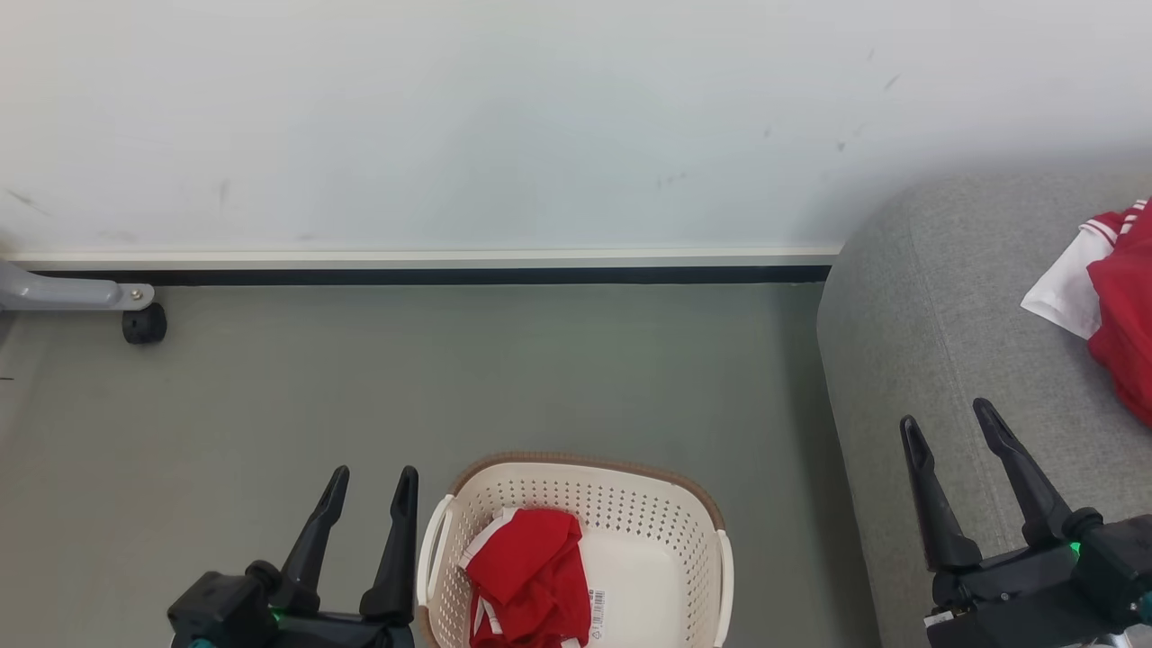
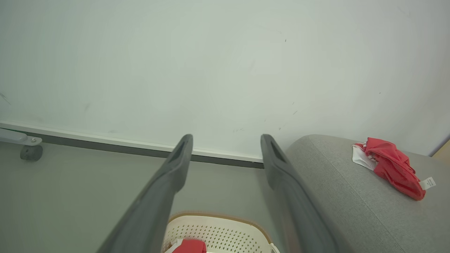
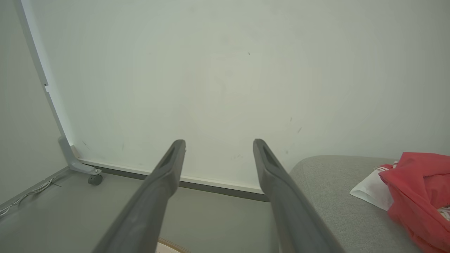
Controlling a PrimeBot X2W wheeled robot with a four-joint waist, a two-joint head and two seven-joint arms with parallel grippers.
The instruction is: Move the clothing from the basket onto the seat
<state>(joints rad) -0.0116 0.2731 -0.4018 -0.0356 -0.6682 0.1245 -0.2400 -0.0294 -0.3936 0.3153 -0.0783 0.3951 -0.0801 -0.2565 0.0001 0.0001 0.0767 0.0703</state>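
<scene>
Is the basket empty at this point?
Not empty. One crumpled red garment lies inside the basket, toward its left wall; the other garment is on the seat.

Basket (image 1: 630, 504) sits on floor (image 1: 450, 378), bottom centre of head view, w/ 1 garment (image 1: 526, 576) in its left half. Seat (image 1: 945, 360) stands to the right of basket, apart from it; 2nd garment (image 1: 1116, 306) lies on seat's right side. Wall (image 1: 450, 117) runs behind both. Wheel (image 1: 144, 324) on floor far left, by wall. Left gripper (image 1: 374, 472) just left of basket; right gripper (image 1: 946, 412) over seat's near part.
</scene>
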